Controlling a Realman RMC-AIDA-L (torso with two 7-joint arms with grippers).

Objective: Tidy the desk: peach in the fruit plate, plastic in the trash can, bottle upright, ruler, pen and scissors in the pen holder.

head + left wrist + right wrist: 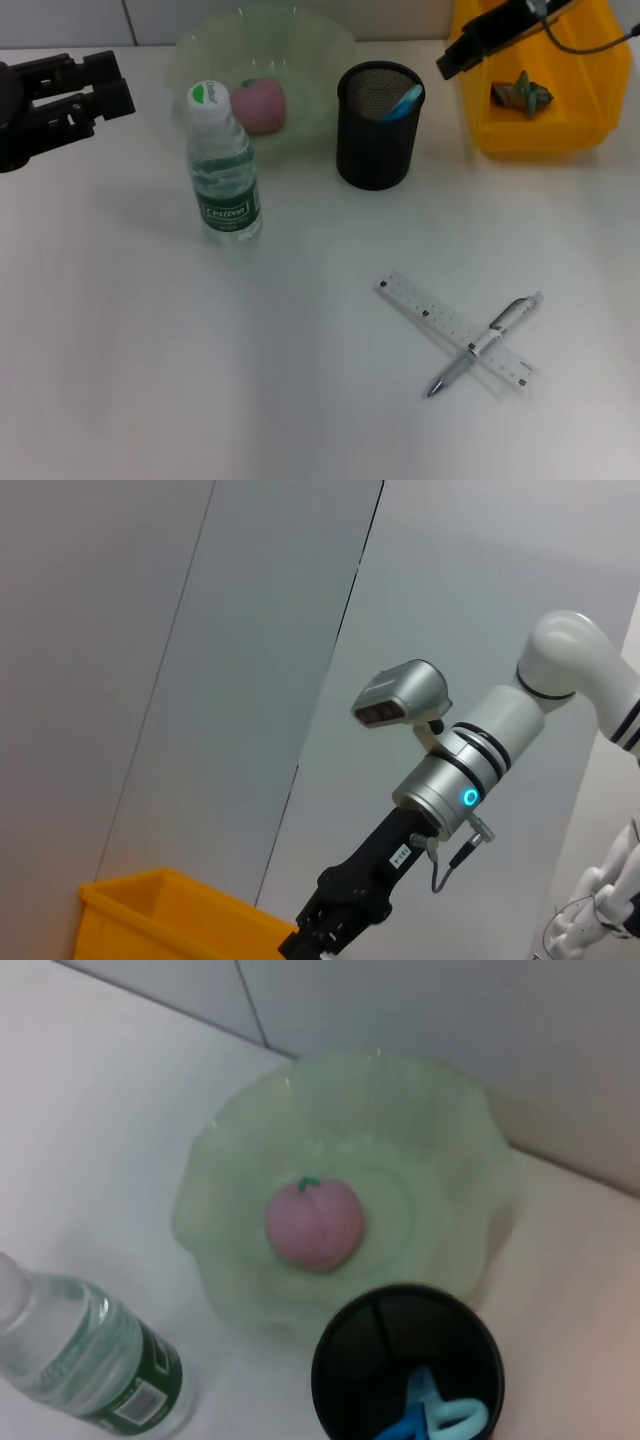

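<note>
1. You are seeing the peach [262, 105] sitting in the fruit plate [320, 45], the bottle [222, 170] standing upright just in front of it, and blue scissors [405, 101] poking from the pen holder [378, 125]; those parts look done.
2. A crumpled piece, probably the plastic, is lying in the yellow trash can [540, 135].
3. The ruler [455, 336] and pen [485, 343] are lying crossed and touching on the desk [150, 380], pen on top, so you are likely lifting it first.
4. The right gripper [452, 62] is hovering at the can's near rim, well apart from both; you cannot tell how its jaws stand.
5. The left gripper [118, 85] is parked at the desk's left edge, parted and carrying nothing.
</note>
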